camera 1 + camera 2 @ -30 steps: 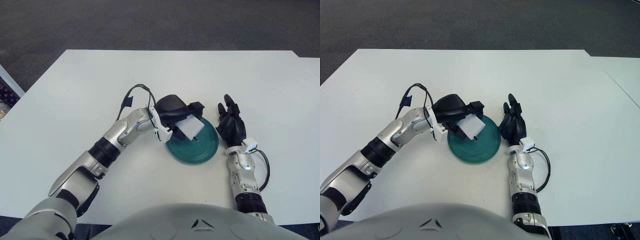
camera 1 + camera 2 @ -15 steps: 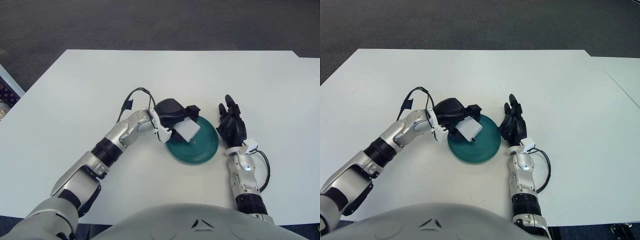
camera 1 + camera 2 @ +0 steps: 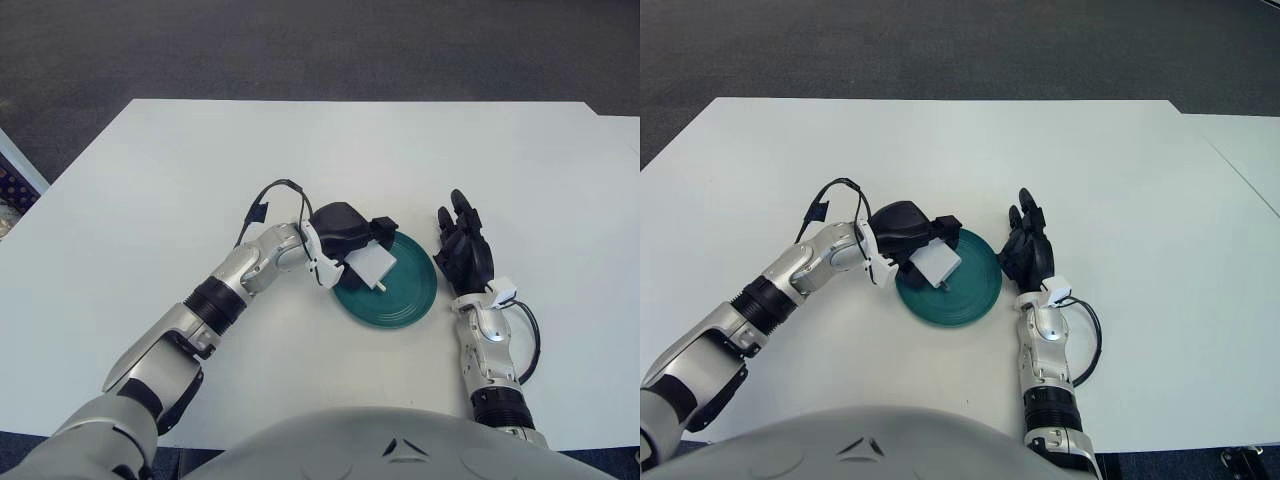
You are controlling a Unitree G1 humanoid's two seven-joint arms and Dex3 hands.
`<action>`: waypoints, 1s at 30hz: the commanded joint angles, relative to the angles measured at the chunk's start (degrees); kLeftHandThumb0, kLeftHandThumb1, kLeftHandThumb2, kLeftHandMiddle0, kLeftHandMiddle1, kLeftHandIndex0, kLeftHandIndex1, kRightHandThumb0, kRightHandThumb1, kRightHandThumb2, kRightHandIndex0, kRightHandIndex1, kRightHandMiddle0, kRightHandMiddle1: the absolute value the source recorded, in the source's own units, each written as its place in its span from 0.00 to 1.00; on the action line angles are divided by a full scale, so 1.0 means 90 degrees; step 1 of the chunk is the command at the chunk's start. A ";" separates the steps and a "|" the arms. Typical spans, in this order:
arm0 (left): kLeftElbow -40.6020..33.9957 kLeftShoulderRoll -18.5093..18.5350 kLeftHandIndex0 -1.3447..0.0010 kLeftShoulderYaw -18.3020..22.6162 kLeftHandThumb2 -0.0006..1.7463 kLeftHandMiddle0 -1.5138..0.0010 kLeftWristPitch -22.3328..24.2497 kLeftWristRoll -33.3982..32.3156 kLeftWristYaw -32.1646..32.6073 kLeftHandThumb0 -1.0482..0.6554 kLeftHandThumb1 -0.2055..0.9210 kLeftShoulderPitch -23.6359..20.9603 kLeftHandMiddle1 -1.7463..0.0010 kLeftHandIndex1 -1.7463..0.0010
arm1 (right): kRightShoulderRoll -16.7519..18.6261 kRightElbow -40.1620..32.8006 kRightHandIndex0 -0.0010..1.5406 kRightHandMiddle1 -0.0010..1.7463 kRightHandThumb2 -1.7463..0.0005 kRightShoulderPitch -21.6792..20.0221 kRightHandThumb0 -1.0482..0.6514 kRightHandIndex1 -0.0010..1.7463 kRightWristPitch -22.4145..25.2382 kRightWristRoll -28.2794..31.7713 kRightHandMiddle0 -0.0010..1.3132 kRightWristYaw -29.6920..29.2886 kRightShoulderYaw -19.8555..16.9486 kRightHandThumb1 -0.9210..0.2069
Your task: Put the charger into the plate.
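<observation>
A white block-shaped charger (image 3: 372,265) with small prongs sits tilted over the left part of the dark green plate (image 3: 405,292). My left hand (image 3: 347,234) reaches in from the left and is curled over the charger, its dark fingers (image 3: 381,225) clamped on the charger's upper edge. Whether the charger touches the plate's surface I cannot tell. My right hand (image 3: 463,248) shows just right of the plate with its fingers stretched out and holding nothing.
The white table (image 3: 150,180) spreads wide around the plate, its far edge meeting dark carpet (image 3: 320,45). A black cable (image 3: 262,200) loops off my left wrist. Another cable (image 3: 527,335) curls beside my right forearm.
My left hand has drawn slightly left and down with the charger, bringing it lower over the plate's left side. The right hand has not moved.
</observation>
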 commanded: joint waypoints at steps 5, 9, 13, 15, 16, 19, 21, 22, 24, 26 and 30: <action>-0.0002 0.0058 0.52 0.0018 0.34 0.24 -0.0128 -0.0005 -0.0077 0.23 1.00 -0.0159 0.00 0.00 | 0.0170 0.0511 0.06 0.11 0.39 0.0286 0.11 0.00 -0.0046 0.0064 0.00 -0.0016 0.0008 0.00; -0.0121 0.0084 0.74 0.0069 0.38 0.46 -0.0047 -0.0186 -0.0353 0.13 1.00 -0.0085 0.00 0.00 | 0.0215 0.0489 0.07 0.12 0.39 0.0271 0.12 0.00 -0.0030 0.0138 0.00 0.0022 0.0011 0.00; -0.0261 0.0178 0.88 0.0128 0.42 0.76 -0.0106 -0.0342 -0.0498 0.08 1.00 0.0022 0.19 0.04 | 0.0330 0.0364 0.08 0.15 0.40 0.0305 0.14 0.01 0.0018 0.0318 0.00 0.0103 0.0024 0.00; -0.0291 0.0218 0.92 0.0160 0.43 0.82 -0.0195 -0.0397 -0.0483 0.08 1.00 0.0035 0.28 0.08 | 0.0349 0.0351 0.08 0.16 0.40 0.0308 0.15 0.01 0.0046 0.0422 0.00 0.0193 0.0018 0.00; -0.0295 0.0223 0.95 0.0167 0.44 0.84 -0.0213 -0.0411 -0.0483 0.07 1.00 0.0035 0.36 0.14 | 0.0351 0.0351 0.08 0.16 0.40 0.0306 0.15 0.00 0.0054 0.0446 0.00 0.0217 0.0014 0.00; -0.0350 0.0273 0.98 0.0198 0.45 0.85 -0.0250 -0.0507 -0.0564 0.06 1.00 0.0022 0.59 0.33 | 0.0353 0.0315 0.08 0.17 0.40 0.0323 0.16 0.00 0.0089 0.0530 0.00 0.0313 0.0028 0.00; -0.0455 0.0327 0.99 0.0217 0.46 0.84 -0.0204 -0.0618 -0.0737 0.05 1.00 0.0030 0.71 0.42 | 0.0328 0.0284 0.08 0.17 0.40 0.0329 0.16 0.00 0.0165 0.0599 0.00 0.0412 0.0041 0.00; -0.0527 0.0359 0.99 0.0230 0.47 0.86 -0.0164 -0.0689 -0.0859 0.04 1.00 0.0035 0.80 0.54 | 0.0309 0.0264 0.07 0.16 0.40 0.0331 0.16 0.00 0.0222 0.0642 0.00 0.0478 0.0046 0.00; -0.0610 0.0408 1.00 0.0236 0.50 0.89 -0.0113 -0.0801 -0.1065 0.02 1.00 0.0032 0.91 0.69 | 0.0274 0.0205 0.06 0.15 0.40 0.0341 0.15 0.00 0.0380 0.0732 0.00 0.0586 0.0045 0.00; -0.0665 0.0451 1.00 0.0238 0.51 0.92 -0.0081 -0.0882 -0.1219 0.01 1.00 0.0041 0.95 0.78 | 0.0235 0.0185 0.05 0.14 0.39 0.0317 0.15 0.00 0.0623 0.0899 0.00 0.0708 0.0004 0.00; -0.0715 0.0465 1.00 0.0252 0.52 0.98 -0.0008 -0.0914 -0.1328 0.00 1.00 0.0039 0.99 0.91 | 0.0203 0.0148 0.05 0.12 0.39 0.0294 0.14 0.00 0.0831 0.1041 0.00 0.0827 -0.0026 0.00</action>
